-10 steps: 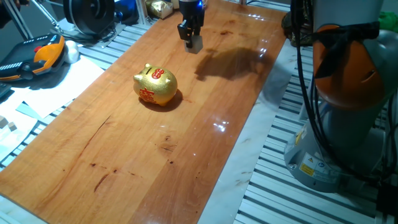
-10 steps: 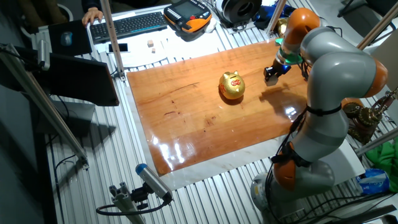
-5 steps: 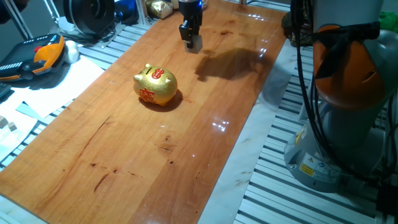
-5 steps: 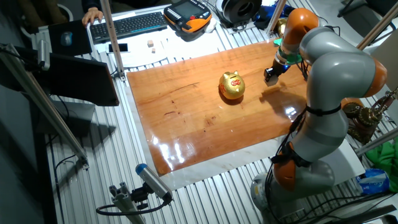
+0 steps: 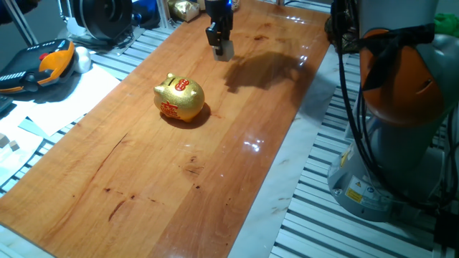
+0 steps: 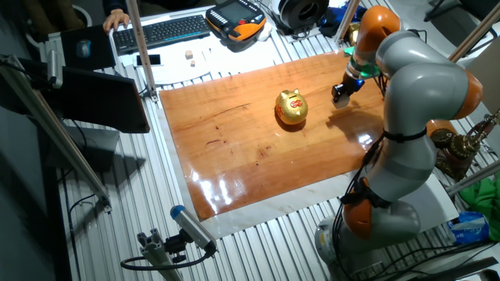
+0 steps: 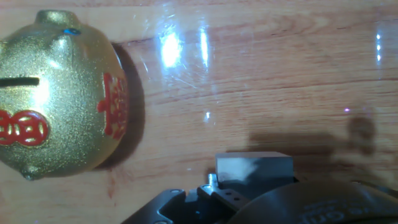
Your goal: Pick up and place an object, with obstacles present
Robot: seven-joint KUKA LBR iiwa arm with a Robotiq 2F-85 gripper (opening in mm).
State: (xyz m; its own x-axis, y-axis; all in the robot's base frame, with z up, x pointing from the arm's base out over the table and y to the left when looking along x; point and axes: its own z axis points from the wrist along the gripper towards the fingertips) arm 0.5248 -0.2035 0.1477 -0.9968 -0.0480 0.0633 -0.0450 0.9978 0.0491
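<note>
The small light wooden cube (image 5: 225,49) sits between the fingers of my gripper (image 5: 222,44), held well above the far end of the wooden table (image 5: 215,179). In the hand view the cube (image 7: 254,168) shows at the bottom centre, in front of the gripper (image 7: 252,183), with its shadow on the wood beyond. The gold piggy bank (image 5: 179,99) with red markings stands on the table, apart from the gripper and nearer the table's middle. It fills the left of the hand view (image 7: 59,93). In the other fixed view the gripper (image 6: 341,95) is to the right of the piggy bank (image 6: 291,108).
The robot's base (image 5: 394,143) stands off the table's right side. An orange teach pendant (image 5: 43,64) and papers lie off the left edge, with pale blocks (image 5: 8,143) further along. A keyboard (image 6: 168,30) lies behind the table.
The gripper has stayed in place with the cube in it. The piggy bank has not moved.
</note>
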